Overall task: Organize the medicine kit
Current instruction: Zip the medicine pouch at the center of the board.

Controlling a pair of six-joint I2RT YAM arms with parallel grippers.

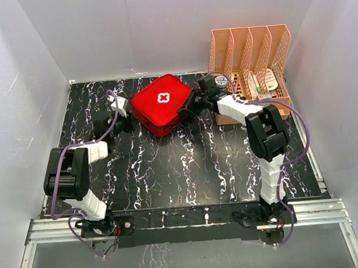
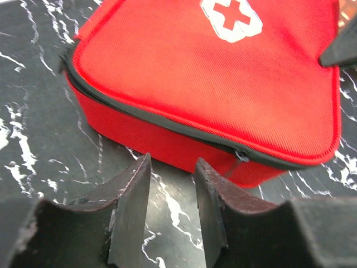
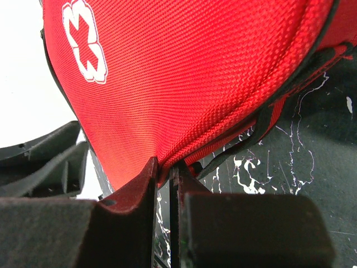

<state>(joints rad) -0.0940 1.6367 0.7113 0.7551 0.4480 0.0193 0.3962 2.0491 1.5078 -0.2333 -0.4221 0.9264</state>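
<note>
Red fabric marks the kit (image 1: 163, 104) in the top view: it lies on the black, white-veined tabletop (image 1: 187, 170) with its white cross (image 1: 163, 98) facing up, turned so that one corner points toward the arms. The left claw (image 1: 120, 107) sits just beside the kit's left corner; from this height I cannot tell whether it touches. The right claw (image 1: 192, 104) is at the kit's right edge. To the right of the kit, behind that arm, stands an orange-pink rack (image 1: 250, 50) with small items in its compartments. From the left wrist, the kit (image 2: 223, 84) fills the upper part of the picture, its black zip (image 2: 167, 123) running closed along the near side wall. The left claw (image 2: 172, 167) stands just short of that wall, fingers spread apart with only tabletop (image 2: 33, 139) between them and nothing held. A dark tip of the right claw (image 2: 340, 50) shows at the kit's far right edge. From the right wrist, the kit (image 3: 184, 84) looms close above the fingers. The right claw (image 3: 165, 170) is pinched almost fully together on a red fabric edge of the kit, which runs down into the narrow gap between its fingers. A black strap or zip tape hangs beside the kit's edge over the tabletop (image 3: 312, 139).
</note>
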